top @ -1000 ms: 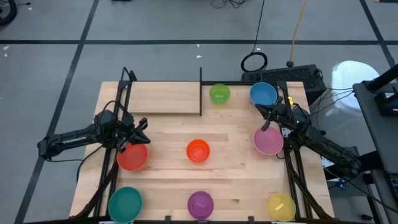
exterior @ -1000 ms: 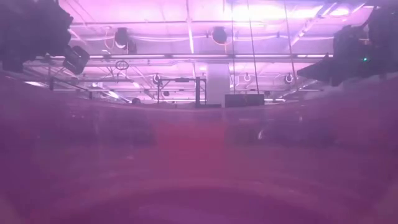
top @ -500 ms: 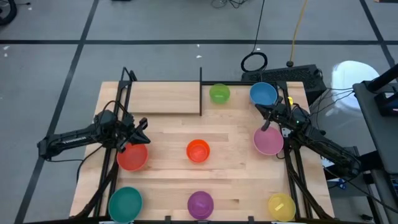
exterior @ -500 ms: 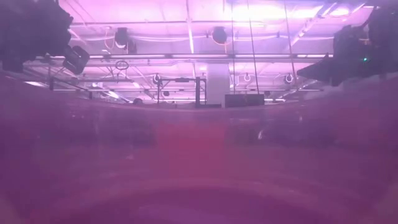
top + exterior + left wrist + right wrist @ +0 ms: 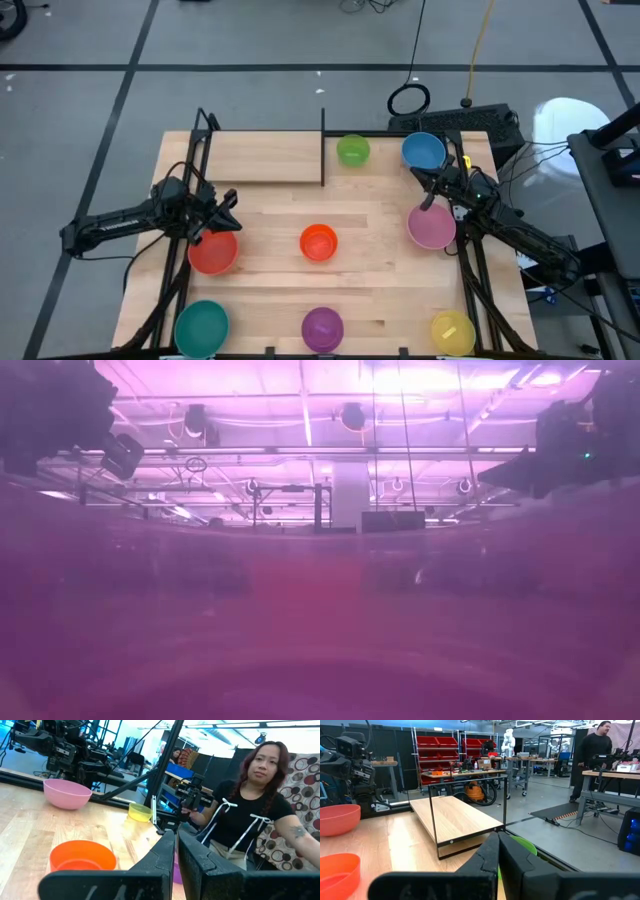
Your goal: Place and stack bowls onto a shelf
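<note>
left gripper: the left gripper sits over the far rim of the small round red plastic bowl; its dark fingers are nearly together with a thin slit between them and nothing gripped.
right gripper: the right gripper hangs between the small round blue plastic bowl and the small round pink plastic bowl, fingers clenched, empty.
shelf: the pale wooden board shelf with thin black rods stands at the table's far left corner with no bowl on it.
other bowls: lime green just right of the shelf; orange mid-table; teal, purple and yellow along the near edge.
change: nothing has moved since the earlier frames; both arms and all bowls lie as before.
hard to see: the low view is a purple-pink blur below the ceiling lights; whether the left gripper touches the red rim cannot be told.
beyond: a person in a black top stands past the table holding a device.
</note>
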